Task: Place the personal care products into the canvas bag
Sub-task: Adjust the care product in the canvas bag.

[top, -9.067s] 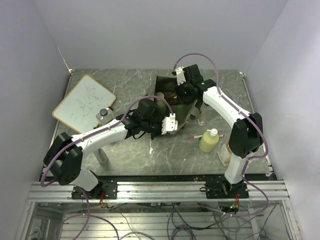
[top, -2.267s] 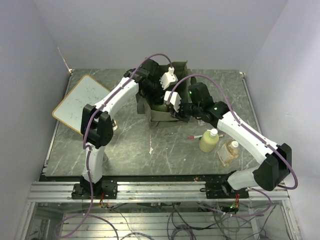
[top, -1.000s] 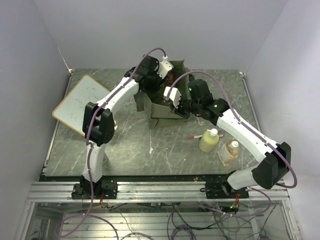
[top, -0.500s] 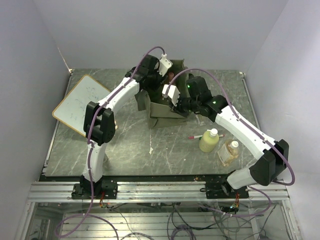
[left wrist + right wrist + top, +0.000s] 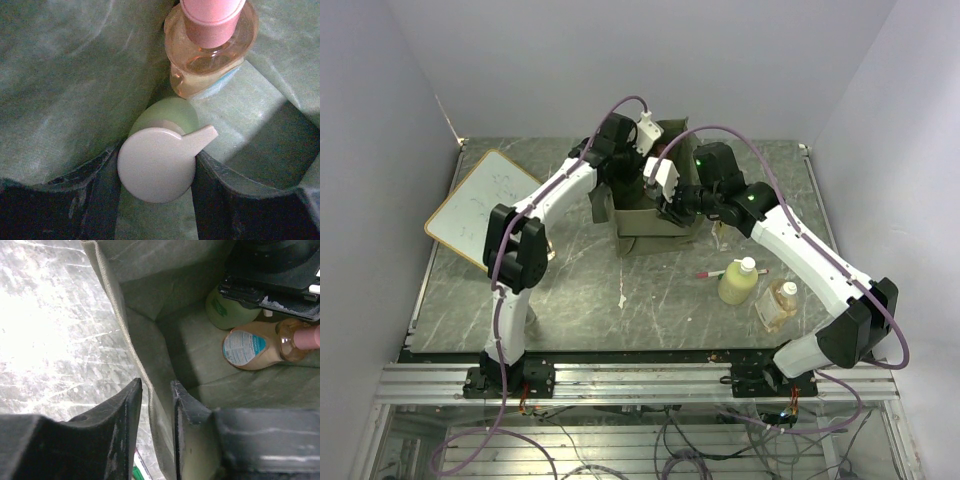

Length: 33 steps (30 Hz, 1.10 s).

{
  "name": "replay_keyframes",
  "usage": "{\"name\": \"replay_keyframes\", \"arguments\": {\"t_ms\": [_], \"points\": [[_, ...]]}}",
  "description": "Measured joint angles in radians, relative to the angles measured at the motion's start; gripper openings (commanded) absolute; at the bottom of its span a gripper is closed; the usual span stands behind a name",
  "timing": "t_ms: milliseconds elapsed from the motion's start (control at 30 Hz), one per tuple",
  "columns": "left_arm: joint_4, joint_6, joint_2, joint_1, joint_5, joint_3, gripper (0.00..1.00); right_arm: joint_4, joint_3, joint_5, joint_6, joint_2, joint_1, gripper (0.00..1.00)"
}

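Left claw (image 5: 156, 166) holding white-capped yellow-green plastic bottle (image 5: 167, 112) inside boxy olive-green canvas bag (image 5: 135, 285).
Right claw (image 5: 156, 387) narrowly parted astride the bag's wall.

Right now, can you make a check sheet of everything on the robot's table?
Surface: grey marbled table.
Job's things: green bottle and pink-capped bottle inside the bag; yellow bottle and amber bottle outside, to its right.
Clutter: pen beside the yellow bottle; whiteboard at the left.
Claws: left claw in the bag, shut on the green bottle; right claw slightly open, astride a bag wall.
Cables: purple cables loop over both arms.
Surroundings: white walls; metal rail at the near edge.
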Motion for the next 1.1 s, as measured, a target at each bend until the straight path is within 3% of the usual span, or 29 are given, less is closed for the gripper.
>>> {"name": "replay_keyframes", "arguments": {"t_ms": [167, 433, 800, 1100], "points": [[-0.002, 0.0, -0.008, 0.0, 0.001, -0.007, 0.76, -0.005, 0.011, 0.001, 0.003, 0.0, 0.0, 0.44], [0.002, -0.001, -0.097, 0.002, 0.005, -0.014, 0.9, -0.027, 0.061, 0.005, 0.008, 0.0, 0.0, 0.49], [0.002, -0.01, -0.137, 0.002, 0.041, -0.022, 0.93, -0.04, 0.112, 0.037, 0.055, -0.001, 0.001, 0.6], [-0.002, -0.036, -0.23, 0.006, 0.116, -0.023, 0.97, -0.02, 0.161, 0.154, 0.135, -0.061, 0.001, 0.65]]}}
